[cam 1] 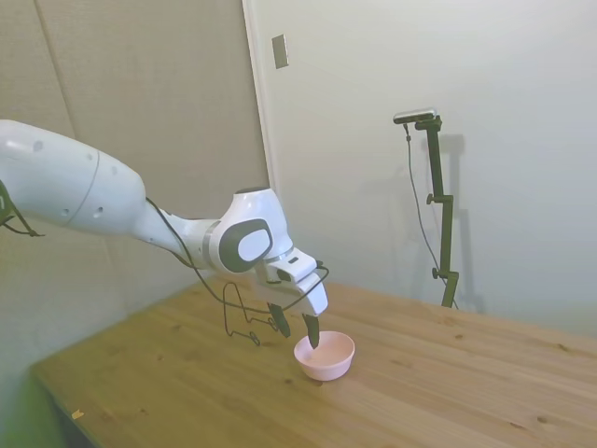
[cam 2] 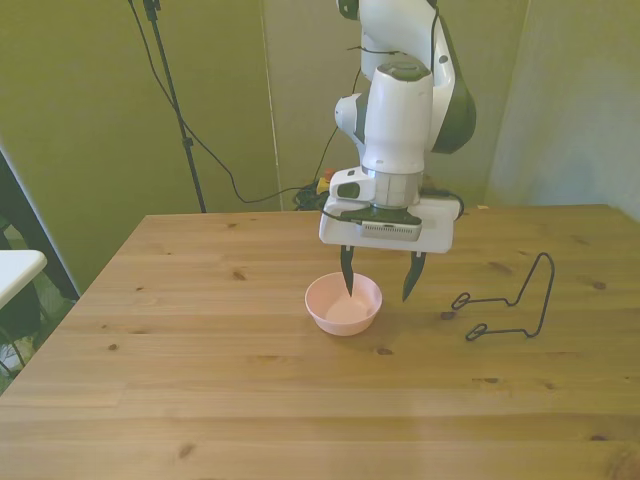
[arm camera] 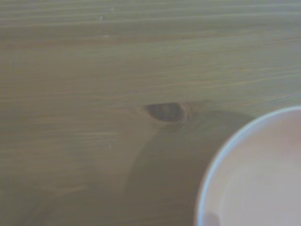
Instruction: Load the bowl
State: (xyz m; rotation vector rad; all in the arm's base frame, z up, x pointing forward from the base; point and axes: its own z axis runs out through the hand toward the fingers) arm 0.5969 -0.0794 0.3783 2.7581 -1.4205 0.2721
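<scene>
The bowl [cam 2: 343, 304] is seen on the wooden tabletop [cam 2: 200, 380], near its middle, upright and empty as far as can be told. The end effector [cam 2: 378, 276] is held low over it with its fingers spread wide: in the front view one finger [cam 2: 347, 272] is over the bowl's middle, its tip about level with the rim, while the other is placed outside the rim on the front view's right, so the wall is straddled. Nothing is gripped yet, and whether either finger touches the plastic cannot be told.

The main risk is judged to be a poor pinch on the thin wall. The bowl looks light and smooth, so if the fingers are closed while too high on the rim, it could be squeezed out or tipped. If the outer finger is pressed against the side before the inner one makes contact, the bowl could be pushed across the tabletop instead of being clamped. A further descent could drive the inner fingertip into the bowl's floor.

A black wire stand [cam 2: 510, 305] is seen well apart on the front view's right; it is presumably where the bowl is to be loaded, and a tilted grasp would make that placement harder. In the wrist view only a slice of the bowl's rim [arm camera: 221, 155] is shown beside a dark knot [arm camera: 164, 112] in the wood.
</scene>
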